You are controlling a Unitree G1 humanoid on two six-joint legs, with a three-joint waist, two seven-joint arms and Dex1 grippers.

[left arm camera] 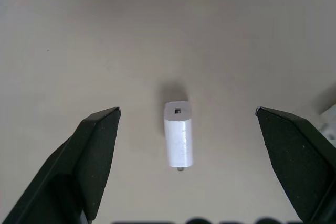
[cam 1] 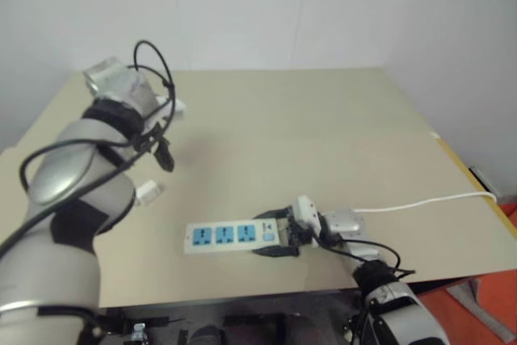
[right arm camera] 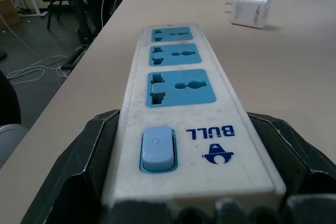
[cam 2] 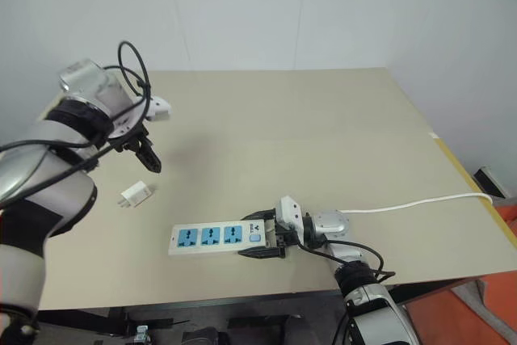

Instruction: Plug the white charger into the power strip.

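Beige tabletop (cam 2: 323, 135) spans the scene, backed by a plain white wall (cam 2: 283, 6), with orange floor (cam 2: 452, 313) visible past the table's near right corner. At the left, the left gripper (left arm camera: 186, 124) hangs above the table, pointing steeply downward; its two black fingers (left arm camera: 97, 150) stand wide apart with nothing between them but bare surface and the charger below. The white charger (cam 2: 135, 195) lies flat on the table directly under that gripper, untouched — in the left wrist view it sits centred in the gap, clear of both fingertips, one end carrying a small square port and the other showing a metal prong. Moving right, the power strip (cam 2: 214, 237) lies flat near the table's front edge, long axis running left to right, its three blue socket faces (right arm camera: 178, 56) turned upward and unoccupied. The charger rests well apart from the strip, to its left and farther from the front edge. At the strip's right end, the right gripper (cam 2: 262, 236) points level toward the left and clamps the switch end — one black finger (right arm camera: 84, 171) presses each long side, beside the pale blue switch (right arm camera: 157, 148). Farther right, a thin white cord (cam 2: 420, 202) trails across the table toward its right edge.
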